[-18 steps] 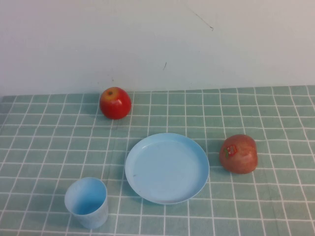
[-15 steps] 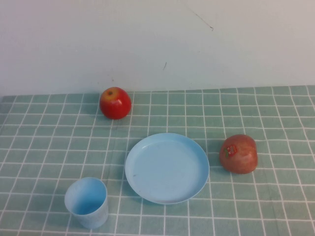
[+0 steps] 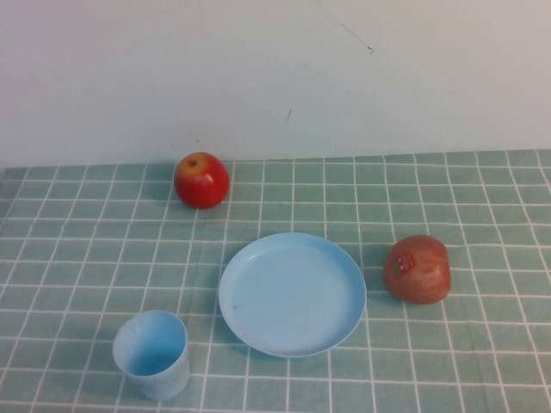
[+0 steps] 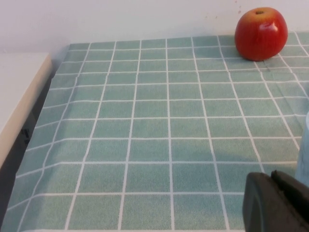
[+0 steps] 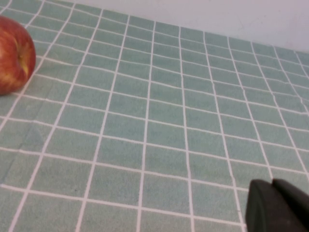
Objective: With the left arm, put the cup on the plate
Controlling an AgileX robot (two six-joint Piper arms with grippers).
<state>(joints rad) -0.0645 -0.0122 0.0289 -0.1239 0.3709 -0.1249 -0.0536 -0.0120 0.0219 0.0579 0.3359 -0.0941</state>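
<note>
The light blue cup (image 3: 152, 353) stands upright at the front left of the checked cloth. The light blue plate (image 3: 293, 294) lies empty to its right, near the middle. Neither arm shows in the high view. In the left wrist view my left gripper (image 4: 273, 177) is shut and empty, low over the cloth, with a sliver of the cup (image 4: 304, 154) just beside it. In the right wrist view my right gripper (image 5: 272, 183) is shut and empty over bare cloth.
A red apple (image 3: 201, 180) sits at the back left, also in the left wrist view (image 4: 260, 33). A paler red pomegranate with a sticker (image 3: 417, 268) lies right of the plate, also in the right wrist view (image 5: 12, 60). A white tabletop edge (image 4: 19, 96) borders the cloth.
</note>
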